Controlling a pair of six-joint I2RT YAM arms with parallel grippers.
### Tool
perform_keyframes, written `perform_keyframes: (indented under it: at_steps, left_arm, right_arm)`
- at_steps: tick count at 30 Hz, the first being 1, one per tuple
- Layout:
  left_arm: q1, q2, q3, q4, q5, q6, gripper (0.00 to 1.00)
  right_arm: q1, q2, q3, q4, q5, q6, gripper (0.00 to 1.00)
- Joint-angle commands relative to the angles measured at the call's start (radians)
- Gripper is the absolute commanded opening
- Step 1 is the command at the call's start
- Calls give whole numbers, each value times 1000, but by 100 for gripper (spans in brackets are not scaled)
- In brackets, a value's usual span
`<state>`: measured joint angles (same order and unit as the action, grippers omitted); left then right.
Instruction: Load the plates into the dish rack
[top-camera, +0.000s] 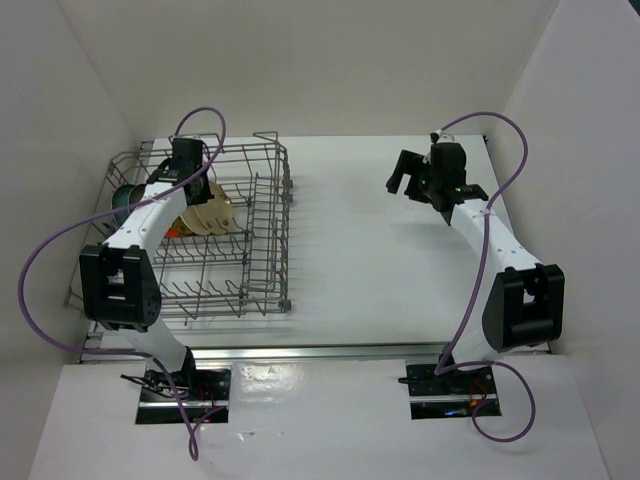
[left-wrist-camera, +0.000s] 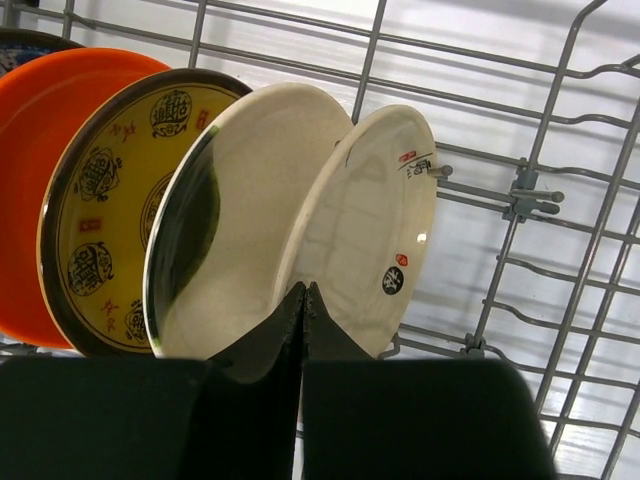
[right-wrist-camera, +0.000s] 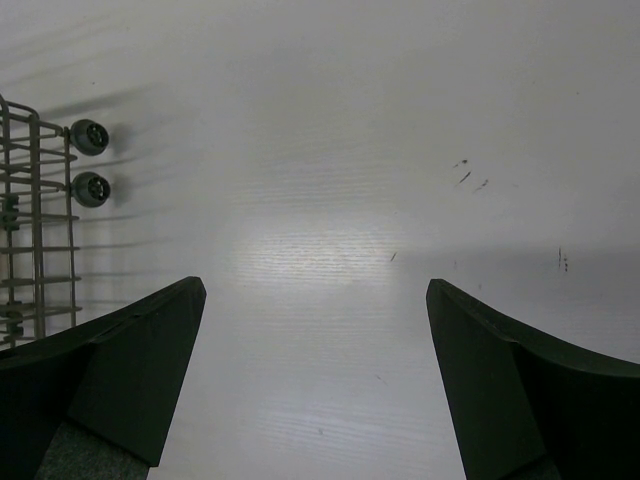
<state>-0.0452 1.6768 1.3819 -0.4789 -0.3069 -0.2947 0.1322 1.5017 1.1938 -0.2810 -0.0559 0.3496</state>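
The grey wire dish rack (top-camera: 283, 215) stands at the left of the table. In the left wrist view several plates stand upright in a row between its tines (left-wrist-camera: 520, 200): an orange one (left-wrist-camera: 30, 150), a yellow-brown patterned one (left-wrist-camera: 105, 230), a cream one (left-wrist-camera: 250, 190) with a dark green patch and a cream one with dark marks (left-wrist-camera: 385, 215). A dark patterned rim (left-wrist-camera: 25, 38) peeks out behind the orange plate. My left gripper (left-wrist-camera: 305, 290) is shut and empty, its tips just in front of the two cream plates, over the rack (top-camera: 195, 185). My right gripper (right-wrist-camera: 315, 290) is open and empty above bare table (top-camera: 405, 180).
The rack's side with two grey wheels (right-wrist-camera: 90, 160) shows at the left of the right wrist view. White walls close in the table at the back and both sides. Purple cables loop from both arms.
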Motion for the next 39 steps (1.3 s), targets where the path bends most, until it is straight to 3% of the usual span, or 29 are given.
perform_keyframes:
  at_steps: [1, 8, 12, 19, 21, 23, 28, 39]
  left_arm:
    - [19, -66, 29, -3, -12, 3, 2]
    - [-16, -153, 51, 17, 196, 83, 44]
    - [-67, -209, 84, 17, 219, 117, 63]
    - [-91, -359, 92, 19, 225, 117, 84]
    - [-81, -399, 37, 55, 285, 153, 98]
    - [-50, -446, -9, 69, 360, 163, 100]
    - [-27, -494, -83, 69, 351, 152, 100]
    - [-8, -508, -69, 94, 328, 163, 100]
  right_arm:
    - [-2, -8, -3, 31, 5, -14, 100]
    - [-2, -8, -23, 49, -4, -14, 100]
    - [-2, -17, -34, 49, -4, -14, 100]
    - [-2, -83, -71, 83, -4, -24, 100]
    - [-2, -97, -82, 109, 5, -34, 100]
    - [-2, -126, -82, 120, 30, -34, 100]
    - [-2, -167, -62, 151, 82, -58, 100]
    - [-2, -268, -42, 244, 82, -150, 100]
